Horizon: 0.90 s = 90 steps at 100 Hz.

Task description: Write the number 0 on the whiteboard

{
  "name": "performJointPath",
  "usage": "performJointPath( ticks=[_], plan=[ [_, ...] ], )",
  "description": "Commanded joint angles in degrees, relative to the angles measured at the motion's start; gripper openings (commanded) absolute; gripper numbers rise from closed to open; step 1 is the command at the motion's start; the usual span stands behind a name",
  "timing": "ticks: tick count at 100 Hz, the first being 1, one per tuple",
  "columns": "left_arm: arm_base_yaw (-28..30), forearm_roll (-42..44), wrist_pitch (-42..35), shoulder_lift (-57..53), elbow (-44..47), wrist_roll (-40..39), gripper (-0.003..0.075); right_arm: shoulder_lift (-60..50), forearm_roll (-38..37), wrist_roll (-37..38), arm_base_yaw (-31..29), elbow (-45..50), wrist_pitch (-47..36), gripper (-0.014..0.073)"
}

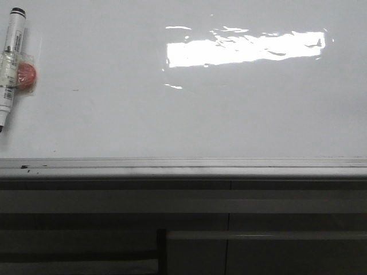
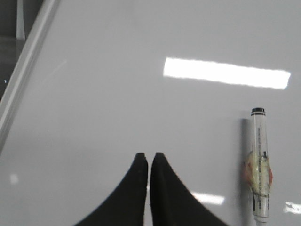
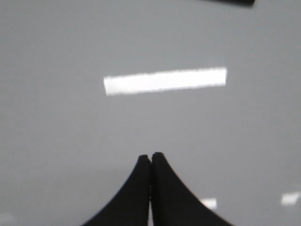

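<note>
Dark cabinet panels [image 1: 114, 229] fill the near edge of the front view, and above them the grey tray edge [image 1: 183, 167] of the whiteboard [image 1: 172, 120] is seen. No number 0 has been drawn yet; the board is blank. A marker [image 1: 10, 69] lies uncapped at the far left of the board, with a small red-orange piece strapped to its barrel (what that piece is cannot be told). The left pincer [image 2: 149, 157] is pressed together and empty, near the marker [image 2: 259, 165] but apart from it. The right pincer [image 3: 151, 157] is likewise pressed together over bare board. For the step in hand, the left pincer should be spread, lined up across the barrel, and closed firmly, so that the marker is not pushed along the glossy surface.
</note>
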State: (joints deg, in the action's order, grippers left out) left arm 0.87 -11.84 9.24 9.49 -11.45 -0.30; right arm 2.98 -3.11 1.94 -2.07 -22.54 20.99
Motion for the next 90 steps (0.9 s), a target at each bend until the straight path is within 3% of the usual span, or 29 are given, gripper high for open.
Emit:
performJointPath(
  ticks=[1,28,65,90],
  plan=[
    [-0.1,-0.7,-3.6,6.5,-5.5,-0.6,-0.002,4.8,0.9,0.1,-0.2,-7.7,8.4,-0.0057],
    [-0.1,-2.6,-11.2,14.4,-8.8,-0.6,-0.002,8.3,10.2,0.1,-0.2,-9.5,8.1,-0.0057],
    [-0.1,-3.0,-19.4,14.6,-8.8,-0.6,-0.002,8.6,10.2,0.1,-0.2,-9.5,7.0,-0.0057],
    [-0.1,-2.7,-20.1,14.6,-8.8,-0.6,-0.0018,8.6,9.5,0.1,0.4,-9.4,4.4,-0.0057]
  ],
)
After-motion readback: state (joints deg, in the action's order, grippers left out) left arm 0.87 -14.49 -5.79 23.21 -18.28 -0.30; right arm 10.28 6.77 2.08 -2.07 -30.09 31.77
